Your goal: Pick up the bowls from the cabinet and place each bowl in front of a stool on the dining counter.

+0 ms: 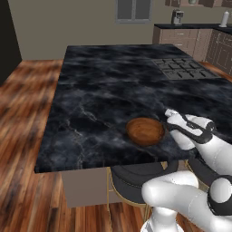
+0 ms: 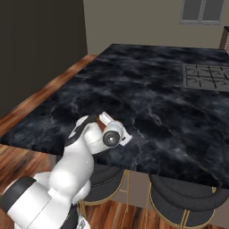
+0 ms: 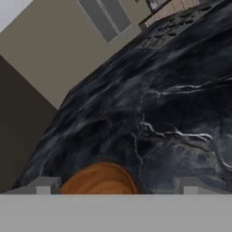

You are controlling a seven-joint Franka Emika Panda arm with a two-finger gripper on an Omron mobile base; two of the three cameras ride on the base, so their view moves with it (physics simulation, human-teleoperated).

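one wooden bowl (image 1: 145, 131), glossy reddish-brown, sits upright on the dining counter (image 1: 104, 90), near the counter's front edge. a dark cushioned stool (image 1: 131, 179) with thin gold legs stands tucked under that edge, just below the bowl in the left base view.

gripper (image 1: 168, 118) sits just to the right of the bowl in the left base view, low over the marble. in the hand view its two fingertips (image 3: 45, 185) stand wide apart at the bottom of the frame, with the bowl's rim (image 3: 100, 179) showing between them. jaws are spread; nothing clamped in them. cannot tell from these frames whether a finger touches the bowl's wall.

in the right base view the arm's wrist covers most of the bowl; only a sliver of brown (image 2: 96, 120) shows beside the hand. second stool (image 2: 185, 199) stands further right under the counter edge there.

black gas cooktop (image 1: 183, 69) is set in the far right part of the counter, well apart from the bowl. beyond it, a narrower worktop with a grey coffee machine (image 1: 177, 17) along the back wall. wood plank floor (image 1: 22, 136) surrounds the island.
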